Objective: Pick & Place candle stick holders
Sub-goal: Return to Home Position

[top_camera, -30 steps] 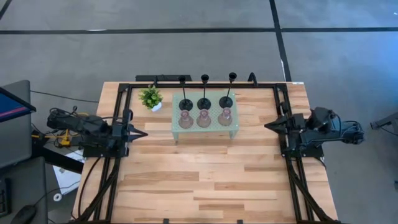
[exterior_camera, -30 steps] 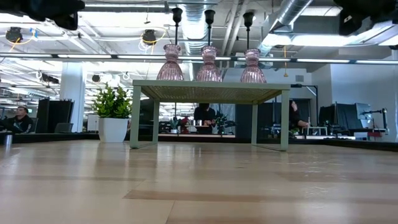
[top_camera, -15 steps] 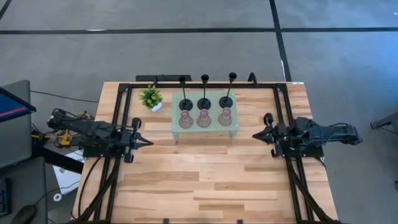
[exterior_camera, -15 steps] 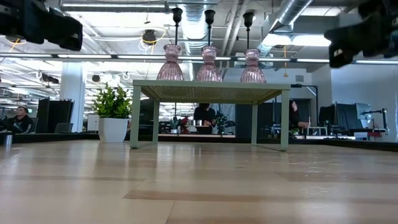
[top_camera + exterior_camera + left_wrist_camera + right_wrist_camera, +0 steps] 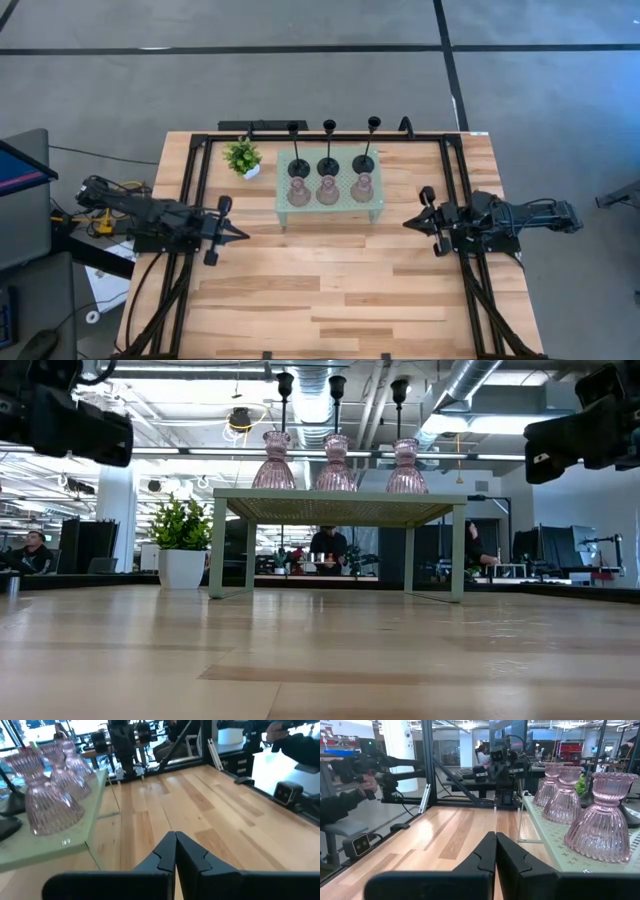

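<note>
— Where are the 6 candle stick holders (image 5: 328, 165) sitting?

— All on the mint-green stand (image 5: 345, 206): 3 black stems (image 5: 298, 167) behind, 3 pink glass ones (image 5: 362, 187) lining up in front.

— And the arms?

— The left gripper (image 5: 243, 238) and right gripper (image 5: 405, 222) are hanging over the counter (image 5: 330, 290), flanking the stand, fingers pressed together, gripping nothing. Placing looks done; only parking the arms is remaining.

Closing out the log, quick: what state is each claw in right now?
Left claw: shut, holding nothing.
Right claw: shut, holding nothing.
</note>
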`<state>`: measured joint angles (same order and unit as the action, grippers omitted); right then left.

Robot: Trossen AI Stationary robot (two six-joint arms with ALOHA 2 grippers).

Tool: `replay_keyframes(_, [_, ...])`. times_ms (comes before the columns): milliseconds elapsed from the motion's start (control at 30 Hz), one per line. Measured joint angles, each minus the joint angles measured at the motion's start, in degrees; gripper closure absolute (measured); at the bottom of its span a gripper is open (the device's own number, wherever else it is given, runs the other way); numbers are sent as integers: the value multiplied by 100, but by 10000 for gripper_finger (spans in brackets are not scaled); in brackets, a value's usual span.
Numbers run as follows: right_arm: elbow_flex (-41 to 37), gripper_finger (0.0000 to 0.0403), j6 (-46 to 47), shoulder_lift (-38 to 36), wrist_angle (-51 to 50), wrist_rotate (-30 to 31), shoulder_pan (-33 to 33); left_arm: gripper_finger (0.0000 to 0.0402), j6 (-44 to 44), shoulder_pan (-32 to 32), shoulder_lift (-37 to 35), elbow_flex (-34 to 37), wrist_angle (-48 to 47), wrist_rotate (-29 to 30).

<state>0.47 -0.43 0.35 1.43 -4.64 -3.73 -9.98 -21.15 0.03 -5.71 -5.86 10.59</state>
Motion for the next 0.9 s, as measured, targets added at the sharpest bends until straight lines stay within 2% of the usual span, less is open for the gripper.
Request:
replay_keyframes(233, [-2,403,-1,-8,-2,0,0,396,176,0,7,293,158,-16])
replay_keyframes(367, [-2,403,-1,-7,-4,2,0,395,225,0,15,299,177,-271])
replay_keyframes(600, [-4,403,156,-5,-12,51,0,392,984,0,20,299,212,-295])
replay_keyframes(900, [-7,403,194,-5,-13,63,0,393,1008,0,42,299,242,-296])
